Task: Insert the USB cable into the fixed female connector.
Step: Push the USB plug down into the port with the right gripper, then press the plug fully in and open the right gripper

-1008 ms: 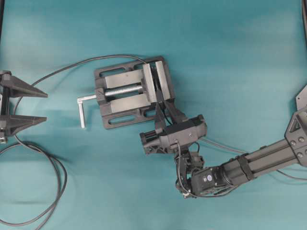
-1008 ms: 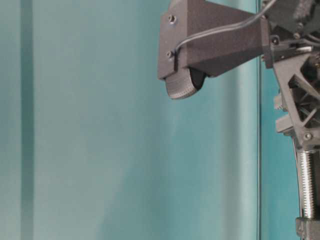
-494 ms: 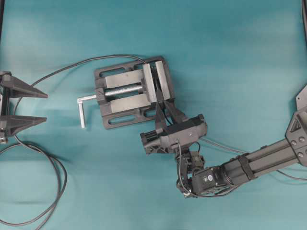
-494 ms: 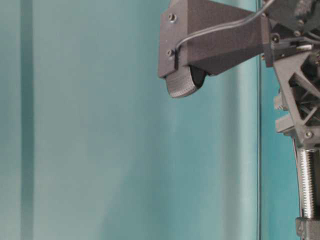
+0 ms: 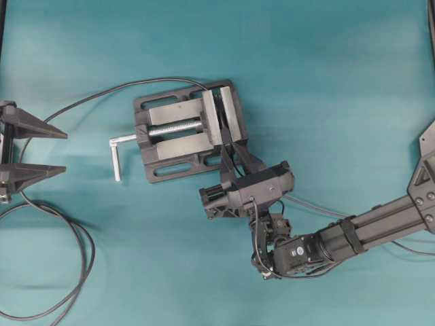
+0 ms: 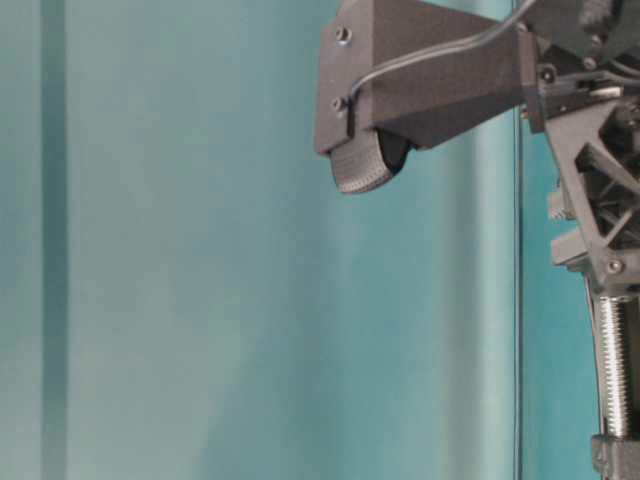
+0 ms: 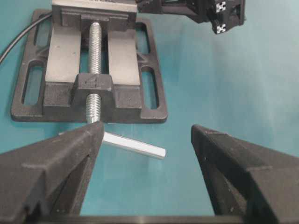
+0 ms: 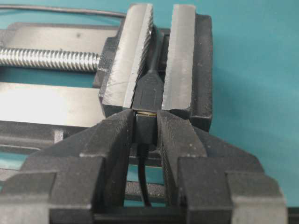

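The fixed female connector (image 8: 150, 91) is a small black block clamped between the jaws of the grey vise (image 5: 170, 148). My right gripper (image 8: 146, 116) is shut on the black plug (image 8: 145, 127) of the USB cable. The plug's front end meets the connector's mouth, with a thin metal sliver showing between them. The thin cable (image 8: 144, 182) trails back between my fingers. In the overhead view the right gripper (image 5: 230, 151) reaches the vise's lower right corner. My left gripper (image 5: 64, 151) is open and empty at the far left, and its wrist view (image 7: 147, 129) faces the vise.
The thicker black cable (image 5: 102, 95) runs from the vise's far side to the left and loops at the lower left (image 5: 81, 272). The vise's silver screw (image 7: 95, 49) and bent handle (image 5: 117, 156) point toward the left gripper. The USB cable (image 5: 316, 206) passes under the right arm.
The right wrist has not moved, with the plug still held at the connector. The left arm has not moved.
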